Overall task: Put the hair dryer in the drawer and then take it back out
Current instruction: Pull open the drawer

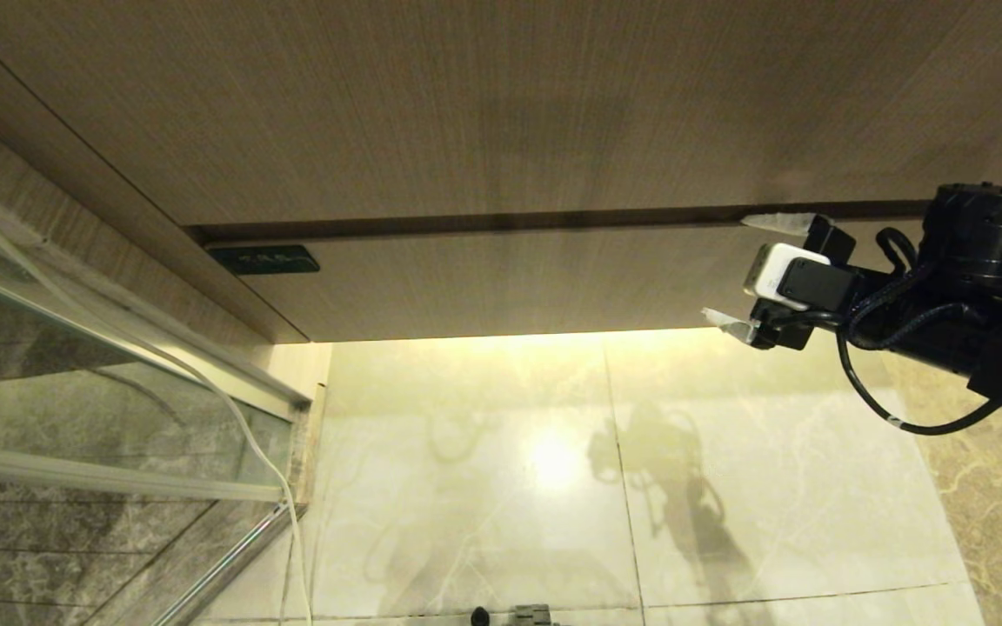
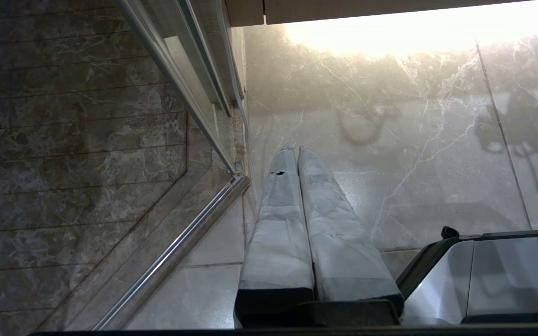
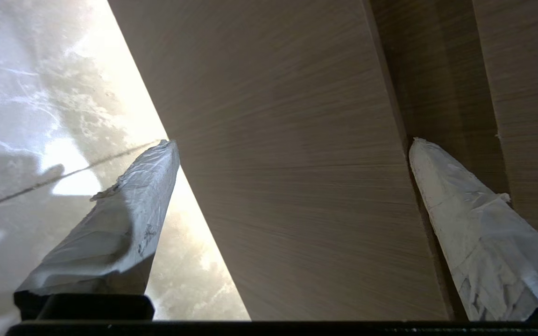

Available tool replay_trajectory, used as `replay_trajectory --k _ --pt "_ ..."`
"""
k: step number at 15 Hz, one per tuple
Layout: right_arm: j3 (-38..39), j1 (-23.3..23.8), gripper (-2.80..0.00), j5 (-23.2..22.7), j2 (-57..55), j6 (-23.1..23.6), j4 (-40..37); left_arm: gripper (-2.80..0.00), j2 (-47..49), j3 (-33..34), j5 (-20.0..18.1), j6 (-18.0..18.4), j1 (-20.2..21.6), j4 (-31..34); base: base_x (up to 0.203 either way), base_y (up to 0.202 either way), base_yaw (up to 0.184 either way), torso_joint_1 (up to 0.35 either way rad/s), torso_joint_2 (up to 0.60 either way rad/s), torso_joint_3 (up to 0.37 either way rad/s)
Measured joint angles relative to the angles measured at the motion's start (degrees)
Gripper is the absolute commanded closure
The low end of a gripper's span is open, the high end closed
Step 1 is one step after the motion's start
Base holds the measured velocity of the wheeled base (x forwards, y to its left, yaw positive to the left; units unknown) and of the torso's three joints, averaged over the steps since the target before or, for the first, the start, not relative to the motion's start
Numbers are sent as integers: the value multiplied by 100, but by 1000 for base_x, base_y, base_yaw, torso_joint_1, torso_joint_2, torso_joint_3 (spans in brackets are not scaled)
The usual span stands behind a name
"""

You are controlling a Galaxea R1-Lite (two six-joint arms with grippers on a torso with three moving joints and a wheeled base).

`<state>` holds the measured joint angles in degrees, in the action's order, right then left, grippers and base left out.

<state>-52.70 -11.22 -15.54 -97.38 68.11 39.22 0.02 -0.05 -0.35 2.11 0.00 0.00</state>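
The drawer (image 1: 510,278) is closed; its flat wood-grain front (image 3: 297,186) fills the right wrist view. My right gripper (image 1: 731,269) hangs open at the front's right end and holds nothing. One taped finger (image 1: 779,222) lies at the dark gap above the front, the other (image 1: 727,322) at its lower edge. In the right wrist view the right gripper (image 3: 293,141) straddles the front panel. The hair dryer is out of view. My left gripper (image 2: 292,149) is parked low over the floor, shut and empty.
A glass shower door (image 1: 75,365) with a metal frame stands at the left. A thin white cable (image 1: 240,426) hangs along it. A small green label (image 1: 264,259) sits at the drawer's left end. Glossy marble floor (image 1: 553,478) lies below the cabinet.
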Motion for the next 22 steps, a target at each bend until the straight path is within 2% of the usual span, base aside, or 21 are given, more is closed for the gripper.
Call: replay_trajectory --k 11,18,22 --pt "155 -2 -280 4 197 -24 -985 0 0 0 3 0 -2 0 0 0 0 0 0 0" --pt "1032 9 -280 107 1597 -24 -1727 0 0 -2 0 -2 0 2 0 0 0 0 0 0" --pt "1292 30 -280 294 2426 -99 -2489 0 0 0 2 -2 0 0 0 0 0 0 0 0"
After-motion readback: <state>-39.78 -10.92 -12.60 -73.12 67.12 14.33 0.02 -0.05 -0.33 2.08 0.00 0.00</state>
